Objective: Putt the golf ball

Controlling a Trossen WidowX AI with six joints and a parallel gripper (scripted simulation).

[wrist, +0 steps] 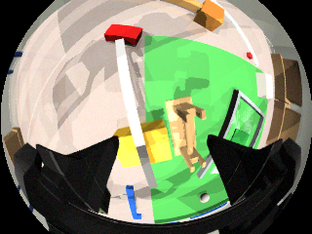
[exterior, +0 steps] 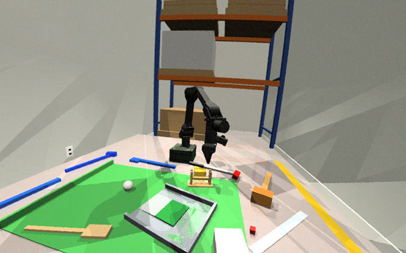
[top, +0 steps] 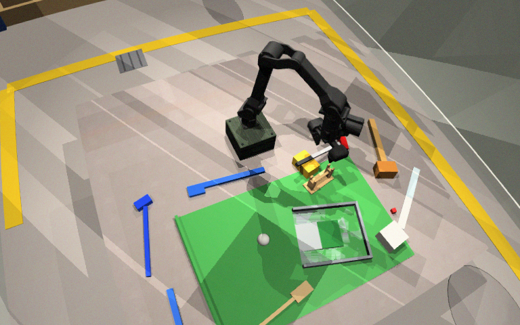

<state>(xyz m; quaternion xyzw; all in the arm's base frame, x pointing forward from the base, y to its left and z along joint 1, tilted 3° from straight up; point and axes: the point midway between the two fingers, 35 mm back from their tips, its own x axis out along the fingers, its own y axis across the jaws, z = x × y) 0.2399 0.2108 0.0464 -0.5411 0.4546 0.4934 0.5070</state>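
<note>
The red putter has a red head, a white shaft and a dark grip; its grip end lies across a yellow block. My gripper is open and empty, pointing down above the putter; in the wrist view the shaft runs between the spread fingertips. The white golf ball rests on the green mat. The white ramp leads to the raised green, inside a grey border open toward the ball.
A wooden stand is beside the yellow block. An orange mallet, a white block and a red cube lie right. A tan paddle and several blue clubs lie around.
</note>
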